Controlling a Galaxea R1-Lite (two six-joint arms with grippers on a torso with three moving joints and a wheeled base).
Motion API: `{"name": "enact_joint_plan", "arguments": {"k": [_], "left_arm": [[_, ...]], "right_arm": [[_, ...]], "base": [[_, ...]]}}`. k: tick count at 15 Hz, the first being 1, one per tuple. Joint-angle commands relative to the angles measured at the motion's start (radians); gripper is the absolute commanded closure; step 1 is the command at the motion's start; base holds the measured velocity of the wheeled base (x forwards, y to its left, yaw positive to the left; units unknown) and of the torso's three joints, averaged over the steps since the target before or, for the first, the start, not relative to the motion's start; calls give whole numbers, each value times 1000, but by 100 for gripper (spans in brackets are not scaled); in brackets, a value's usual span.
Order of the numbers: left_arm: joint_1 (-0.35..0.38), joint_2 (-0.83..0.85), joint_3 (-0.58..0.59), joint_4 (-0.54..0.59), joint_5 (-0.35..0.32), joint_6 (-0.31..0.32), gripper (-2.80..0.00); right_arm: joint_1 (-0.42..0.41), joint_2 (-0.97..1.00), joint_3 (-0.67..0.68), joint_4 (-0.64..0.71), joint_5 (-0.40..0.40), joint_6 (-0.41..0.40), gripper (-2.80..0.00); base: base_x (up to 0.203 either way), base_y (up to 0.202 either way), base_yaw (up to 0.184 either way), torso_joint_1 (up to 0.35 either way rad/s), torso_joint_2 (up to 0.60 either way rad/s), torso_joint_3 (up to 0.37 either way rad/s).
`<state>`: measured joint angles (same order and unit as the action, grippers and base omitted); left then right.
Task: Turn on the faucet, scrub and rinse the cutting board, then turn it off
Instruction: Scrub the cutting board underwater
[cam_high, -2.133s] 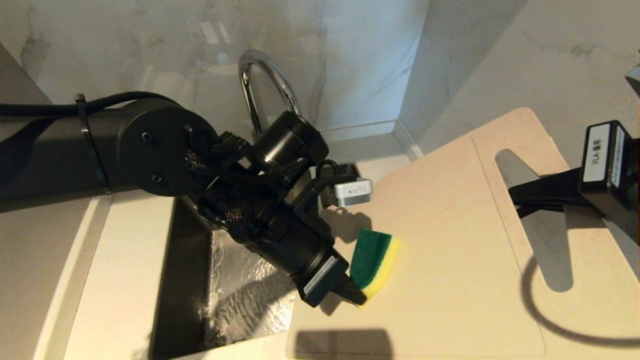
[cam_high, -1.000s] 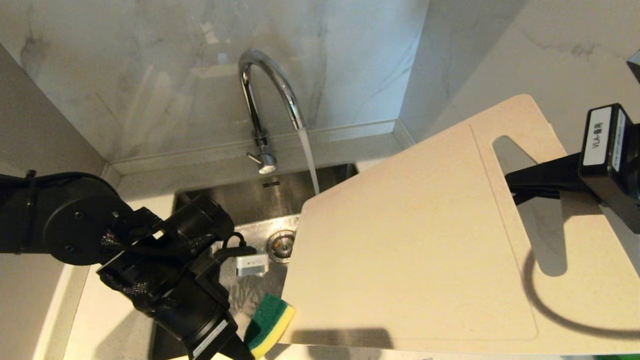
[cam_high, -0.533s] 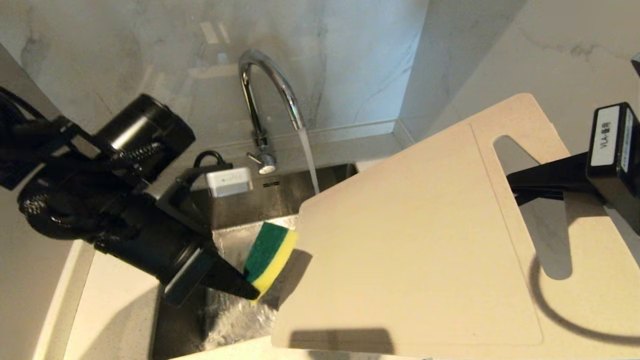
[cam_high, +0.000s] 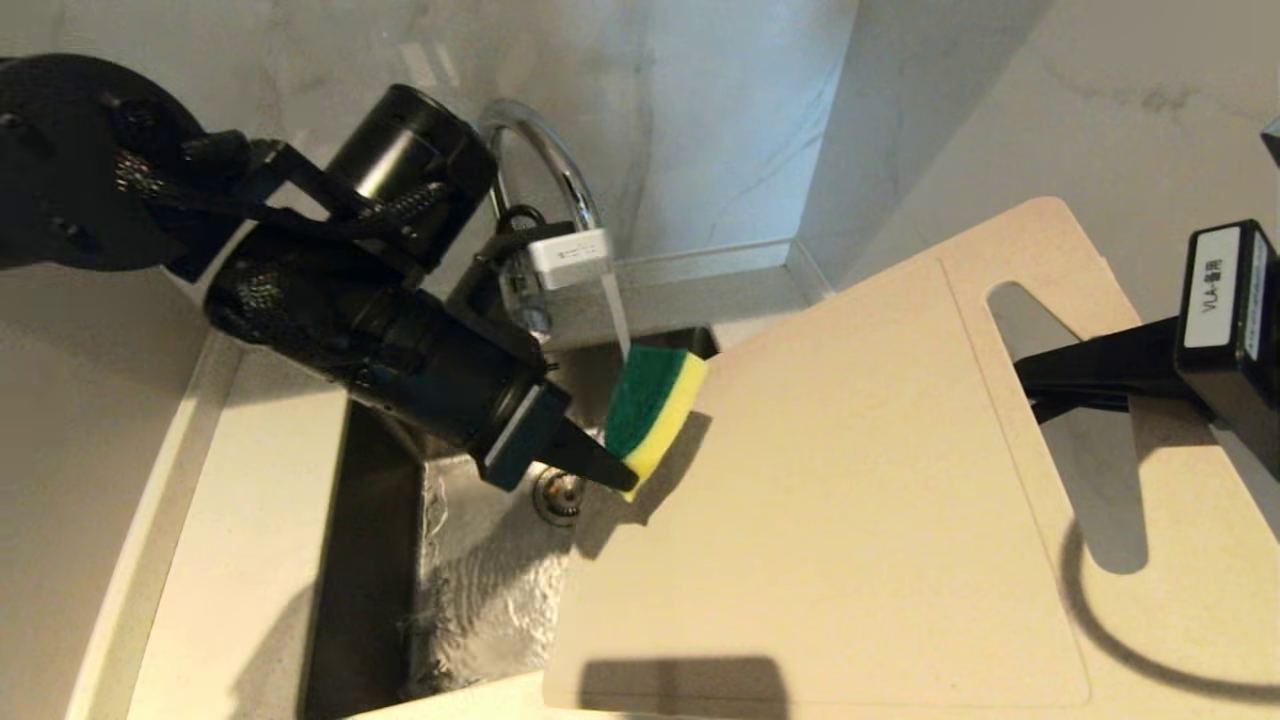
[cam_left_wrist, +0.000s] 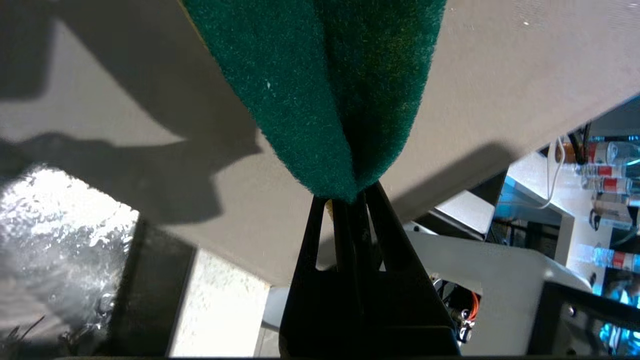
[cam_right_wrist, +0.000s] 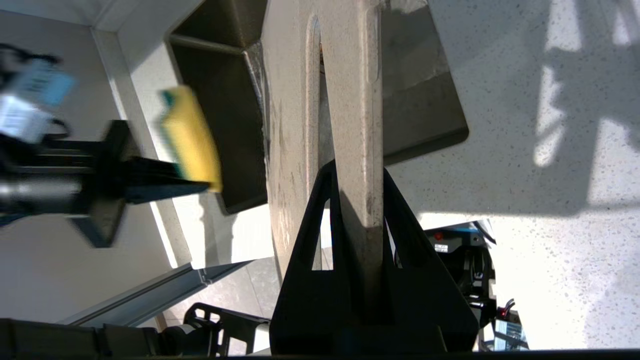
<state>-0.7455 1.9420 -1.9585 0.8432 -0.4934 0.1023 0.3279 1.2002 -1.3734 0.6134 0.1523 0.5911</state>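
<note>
Right of frame, my right gripper clamps the stiff, wet-slick cutting board by its slot edge, left gripper pinching the soft sponge.

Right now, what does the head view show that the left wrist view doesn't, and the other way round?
Only the head view shows the faucet with its running stream, the right gripper clamping the cutting board through its handle slot, and the sponge's yellow layer. Only the left wrist view shows the left gripper's fingertips pinched shut on the sponge's green face up close, plus a cluttered room beyond the counter edge. Both show the sponge clear of the board, the left gripper holding it, and rippling water in the sink.
</note>
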Motion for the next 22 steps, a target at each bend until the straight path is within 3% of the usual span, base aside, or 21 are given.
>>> {"name": "enact_joint_plan", "arguments": {"k": [1, 3, 9, 15, 19, 22], "left_arm": [[-26, 88, -19, -2, -2, 2, 0], [-43, 112, -19, -6, -3, 4, 0], [-32, 153, 18, -6, -1, 7, 0], [157, 38, 245, -22, -5, 8, 0], [301, -39, 481, -139, -7, 8, 0], [364, -134, 526, -170, -71, -25, 0]], "right_arm": [[0, 7, -1, 2, 15, 4, 0], [0, 7, -3, 2, 62, 3, 0], [0, 18, -7, -1, 71, 1, 0], [0, 38, -7, -49, 70, -2, 0], [0, 39, -7, -52, 70, -1, 0], [0, 38, 2, -49, 69, 0, 0]], "base": [[0, 0, 0, 0, 0, 0], [0, 0, 0, 0, 0, 0], [0, 0, 0, 0, 0, 0], [0, 0, 0, 0, 0, 0], [0, 0, 0, 0, 0, 0], [0, 0, 0, 0, 0, 0]]}}
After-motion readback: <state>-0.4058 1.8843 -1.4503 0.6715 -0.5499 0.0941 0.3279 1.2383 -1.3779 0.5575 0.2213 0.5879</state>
